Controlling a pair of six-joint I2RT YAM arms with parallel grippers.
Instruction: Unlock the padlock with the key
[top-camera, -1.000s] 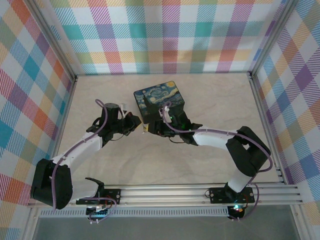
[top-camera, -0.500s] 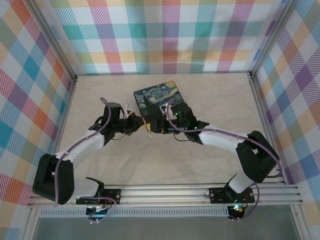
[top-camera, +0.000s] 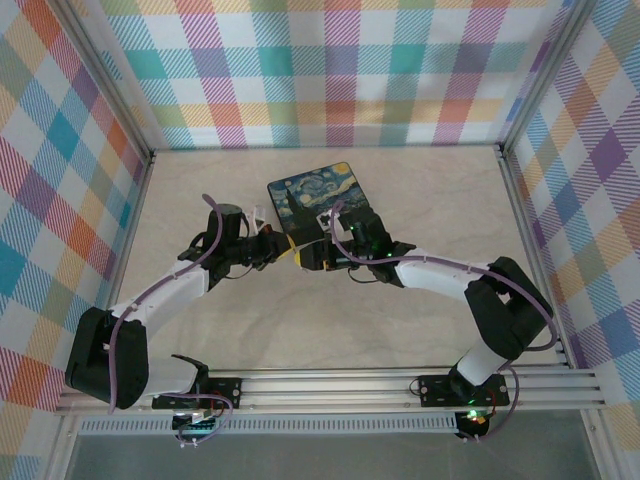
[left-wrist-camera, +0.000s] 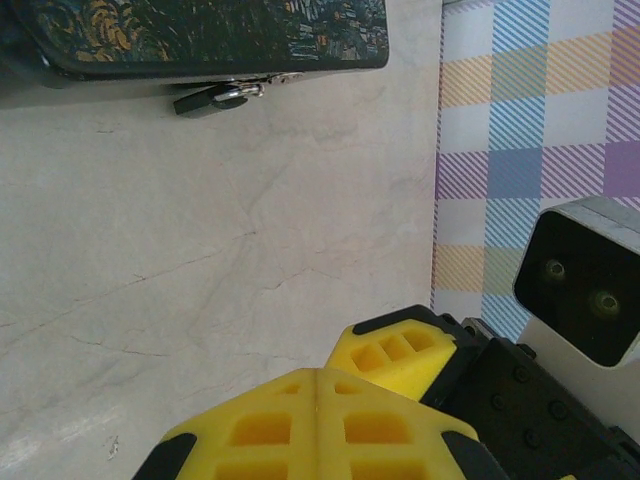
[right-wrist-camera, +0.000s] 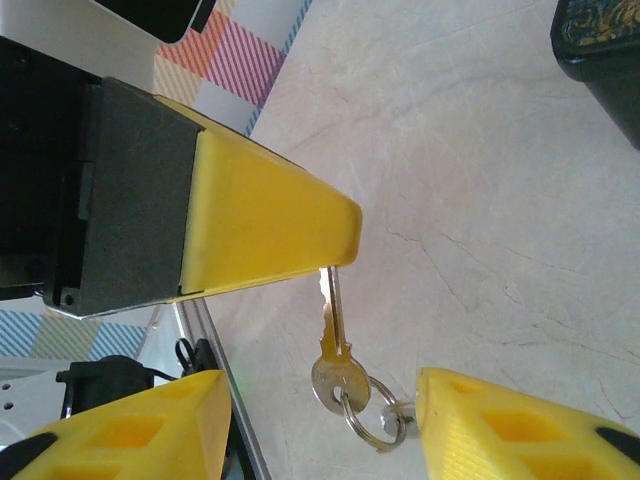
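Note:
In the right wrist view, a small silver key (right-wrist-camera: 331, 340) with a ring (right-wrist-camera: 372, 418) hangs blade-up from the yellow fingers (right-wrist-camera: 265, 232) of my left gripper, which pinch its tip. My right gripper (right-wrist-camera: 318, 398) is open, one finger on each side of the key's head and ring. From the top, my left gripper (top-camera: 278, 250) and right gripper (top-camera: 303, 256) meet tip to tip just in front of the starry-night tin (top-camera: 318, 203). In the left wrist view, my left gripper (left-wrist-camera: 315, 374) is shut and hides the key. The small padlock (left-wrist-camera: 216, 97) hangs at the tin's edge (left-wrist-camera: 200, 40).
The tin's dark corner (right-wrist-camera: 600, 40) is at the top right of the right wrist view. Checked walls (top-camera: 330, 70) enclose the marble floor (top-camera: 330, 320) on three sides. An aluminium rail (top-camera: 400, 385) runs along the near edge.
The right gripper drew back to the right half a second ago and has now come left again around the key. The left gripper shifted slightly sideways and still moves slowly.

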